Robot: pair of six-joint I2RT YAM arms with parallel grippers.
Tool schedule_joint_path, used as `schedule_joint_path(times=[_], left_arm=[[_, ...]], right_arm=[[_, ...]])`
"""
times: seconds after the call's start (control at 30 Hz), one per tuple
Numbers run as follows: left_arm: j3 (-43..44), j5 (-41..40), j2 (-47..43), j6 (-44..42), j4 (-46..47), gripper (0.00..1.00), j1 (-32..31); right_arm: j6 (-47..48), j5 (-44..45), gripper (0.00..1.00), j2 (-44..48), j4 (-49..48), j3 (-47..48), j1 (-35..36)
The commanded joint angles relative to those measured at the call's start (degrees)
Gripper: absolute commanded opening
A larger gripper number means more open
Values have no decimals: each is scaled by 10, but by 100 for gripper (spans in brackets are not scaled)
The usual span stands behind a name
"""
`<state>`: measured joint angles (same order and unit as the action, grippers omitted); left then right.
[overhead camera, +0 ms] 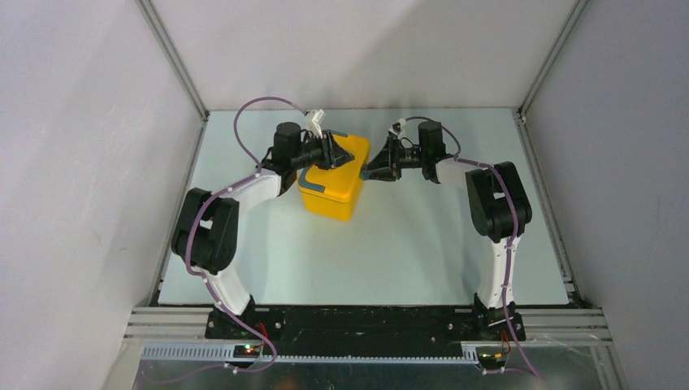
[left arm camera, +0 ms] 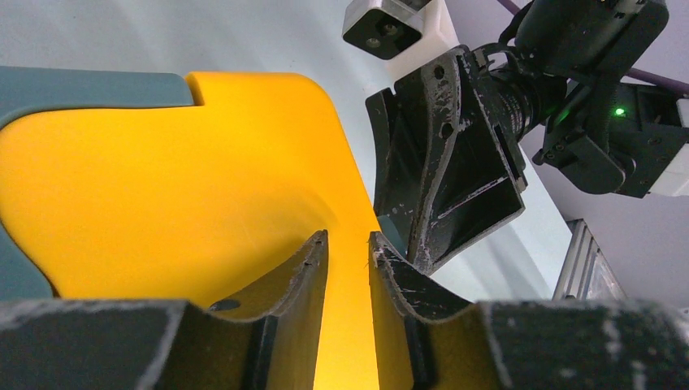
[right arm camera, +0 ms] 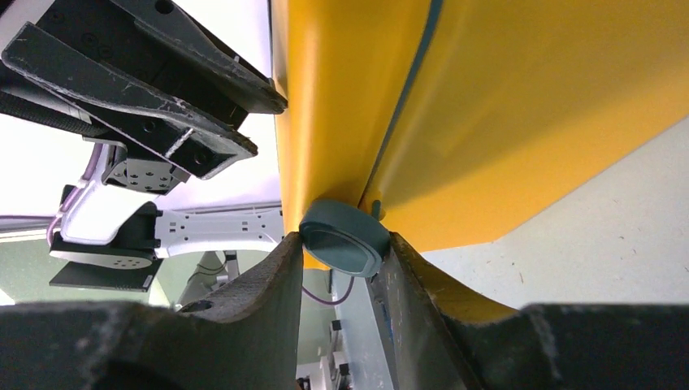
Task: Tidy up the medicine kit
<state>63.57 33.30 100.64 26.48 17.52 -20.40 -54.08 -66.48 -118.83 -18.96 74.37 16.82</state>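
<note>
Our right gripper (right arm camera: 335, 244) pinches the latch (right arm camera: 345, 237) on the medicine kit's (overhead camera: 331, 195) right side, our left gripper (left arm camera: 347, 244), narrow and empty, touching its lid (left arm camera: 162, 187).

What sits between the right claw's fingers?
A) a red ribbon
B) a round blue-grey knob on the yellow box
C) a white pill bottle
B: the right wrist view shows the blue-grey latch of the medicine kit between the fingers of the right gripper.
</note>
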Motion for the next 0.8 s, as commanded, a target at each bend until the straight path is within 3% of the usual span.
schedule_joint_path(times=[0.0, 0.1, 0.77], left_arm=[[-33, -13, 53, -24, -145, 34, -10], [-33, -12, 53, -23, -146, 34, -10], [-36, -13, 59, -24, -145, 34, -10]], right_arm=[[-23, -17, 29, 8, -69, -22, -4], [-49, -26, 30, 4, -125, -32, -6], [-88, -31, 35, -49, -193, -33, -3]])
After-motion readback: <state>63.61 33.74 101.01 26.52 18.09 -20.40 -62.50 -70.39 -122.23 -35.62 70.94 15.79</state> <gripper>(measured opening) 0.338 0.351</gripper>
